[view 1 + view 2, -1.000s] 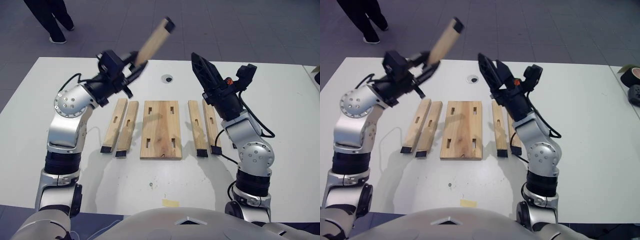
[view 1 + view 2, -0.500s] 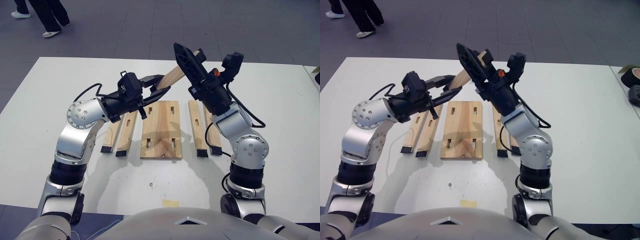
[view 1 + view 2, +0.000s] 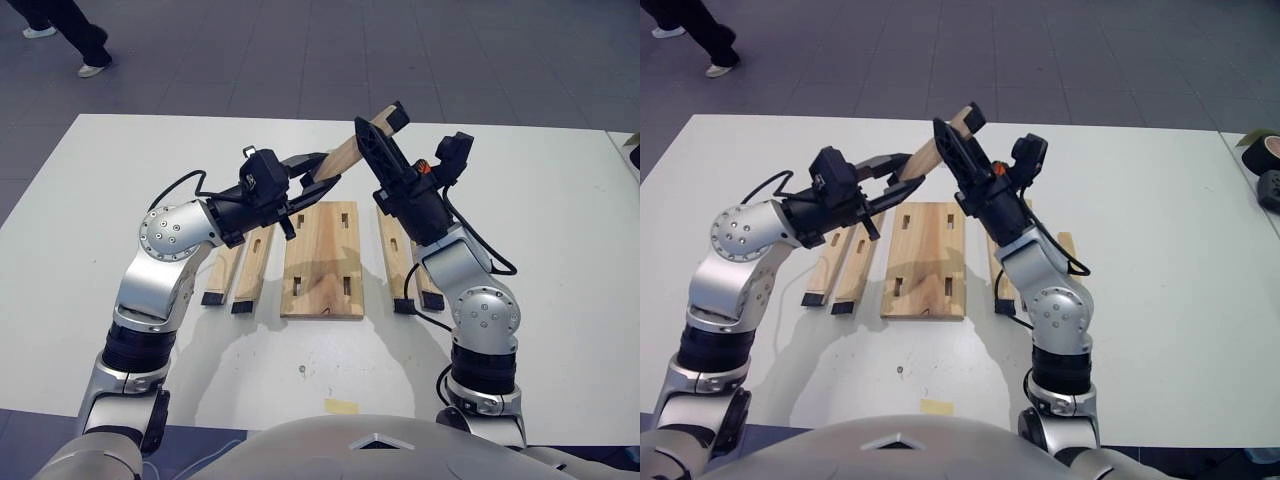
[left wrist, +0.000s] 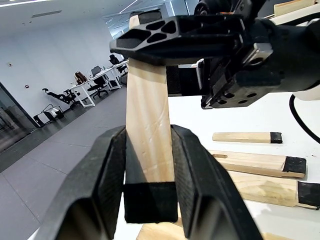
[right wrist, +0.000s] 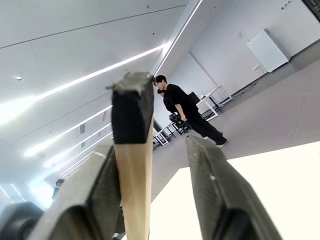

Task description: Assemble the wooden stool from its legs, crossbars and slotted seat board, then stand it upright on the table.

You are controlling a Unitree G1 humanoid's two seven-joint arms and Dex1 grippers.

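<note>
Change: left end effector [image 3: 312, 172] swung the black-capped wooden crossbar [image 3: 348, 152] down over the middle; right end effector [image 3: 372, 130] closed in on its top.
Bench: white bench [image 3: 560, 330] under all.
Board: pale slotted wooden seat board [image 3: 322, 262], flat, centre.
Bars: black-tipped slotted wooden bars [image 3: 250, 275] — two left of it, two right.
Crossbar: tilted above the board.
Left end effector: clamped on its lower end.
Right end effector: fingers apart — astride the capped top.

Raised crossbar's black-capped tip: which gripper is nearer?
Right. The right gripper straddles the black-capped tip, jaws open; the left gripper clamps the crossbar at its lower end.
</note>
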